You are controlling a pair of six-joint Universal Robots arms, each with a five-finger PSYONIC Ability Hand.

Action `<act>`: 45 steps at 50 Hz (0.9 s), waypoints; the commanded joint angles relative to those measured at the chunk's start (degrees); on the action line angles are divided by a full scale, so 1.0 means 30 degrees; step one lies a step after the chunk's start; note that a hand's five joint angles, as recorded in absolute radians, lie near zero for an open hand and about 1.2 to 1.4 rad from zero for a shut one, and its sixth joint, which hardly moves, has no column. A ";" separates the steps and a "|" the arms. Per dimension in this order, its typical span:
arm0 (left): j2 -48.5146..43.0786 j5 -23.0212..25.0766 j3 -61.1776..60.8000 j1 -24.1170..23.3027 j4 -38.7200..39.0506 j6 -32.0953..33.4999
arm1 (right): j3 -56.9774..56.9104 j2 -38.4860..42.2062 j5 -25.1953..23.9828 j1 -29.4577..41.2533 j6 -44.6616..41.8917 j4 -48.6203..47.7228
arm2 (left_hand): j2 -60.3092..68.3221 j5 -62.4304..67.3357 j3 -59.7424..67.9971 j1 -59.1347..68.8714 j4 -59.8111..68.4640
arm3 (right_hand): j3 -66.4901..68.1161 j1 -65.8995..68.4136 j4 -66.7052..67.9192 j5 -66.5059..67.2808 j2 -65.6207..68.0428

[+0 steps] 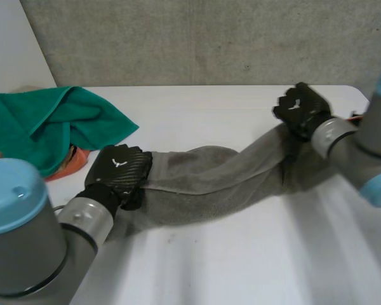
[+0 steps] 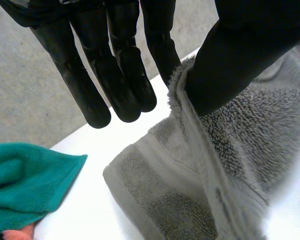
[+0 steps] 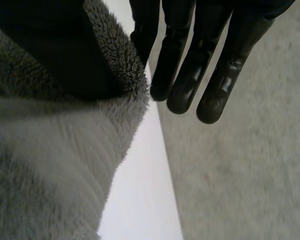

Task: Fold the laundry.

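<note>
The left hand [image 1: 117,168] pinches the grey towel [image 1: 209,181] at its left end; the right hand [image 1: 303,109] pinches the right end. A green cloth [image 1: 44,124] lies far left.

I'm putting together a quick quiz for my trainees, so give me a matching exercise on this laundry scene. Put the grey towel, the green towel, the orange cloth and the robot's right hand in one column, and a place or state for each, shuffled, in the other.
Column one:
1. grey towel
2. green towel
3. orange cloth
4. right hand

Column two:
A. bunched up at the far left part of the table
B. peeking out from under another cloth
C. drawn out long across the middle
D. near the far edge, pinching a towel's end

Pairs: 1-C, 2-A, 3-B, 4-D.
</note>
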 commanded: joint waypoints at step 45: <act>-0.3174 -0.0054 0.1806 0.0942 0.0297 0.0038 | 0.6500 0.1087 0.1408 -0.0484 0.9908 -0.4277 | 0.2157 0.2880 0.2300 0.3161 0.2142 | -1.0709 -0.6818 -1.0819 -0.9930 -1.0625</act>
